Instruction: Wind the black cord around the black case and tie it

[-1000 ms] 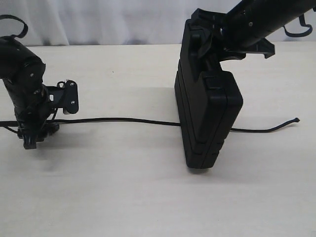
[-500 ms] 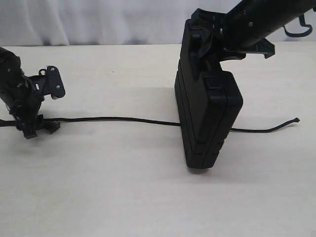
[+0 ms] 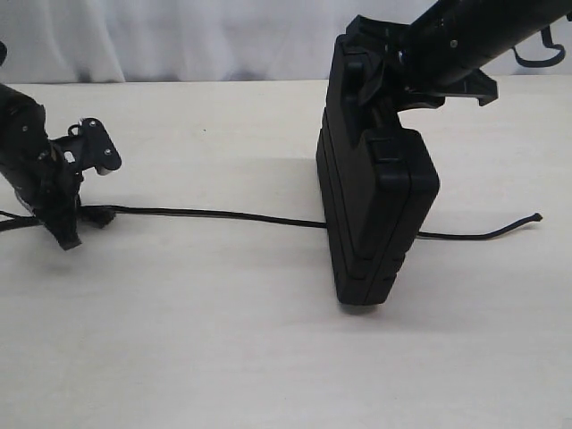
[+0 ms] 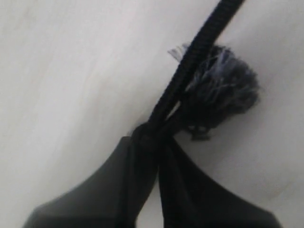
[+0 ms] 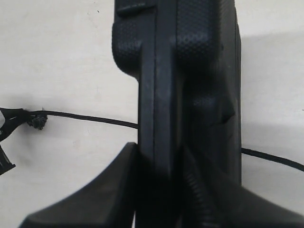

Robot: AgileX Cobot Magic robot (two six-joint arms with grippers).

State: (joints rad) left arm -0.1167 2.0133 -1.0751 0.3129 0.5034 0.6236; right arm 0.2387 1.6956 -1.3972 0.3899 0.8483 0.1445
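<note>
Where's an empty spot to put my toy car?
The widest bare stretch of table is the near side, in front of the black cord. Another lies behind the cord, between the left claw and the black case. It is crowded along the cord and where the right claw grips the case.

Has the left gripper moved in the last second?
Yes. The left gripper, shut on the black cord, has turned and come down slightly, to the left of the unmoved black case.

The matte black case [image 3: 371, 214], its shell finely pebbled, looked dark against the pale cream, faintly grained bench [image 3: 197, 340]. The black cord [image 3: 223, 215] showed a braided weave, its frayed tuft [image 4: 223, 90] flecked with grey-white strands.
</note>
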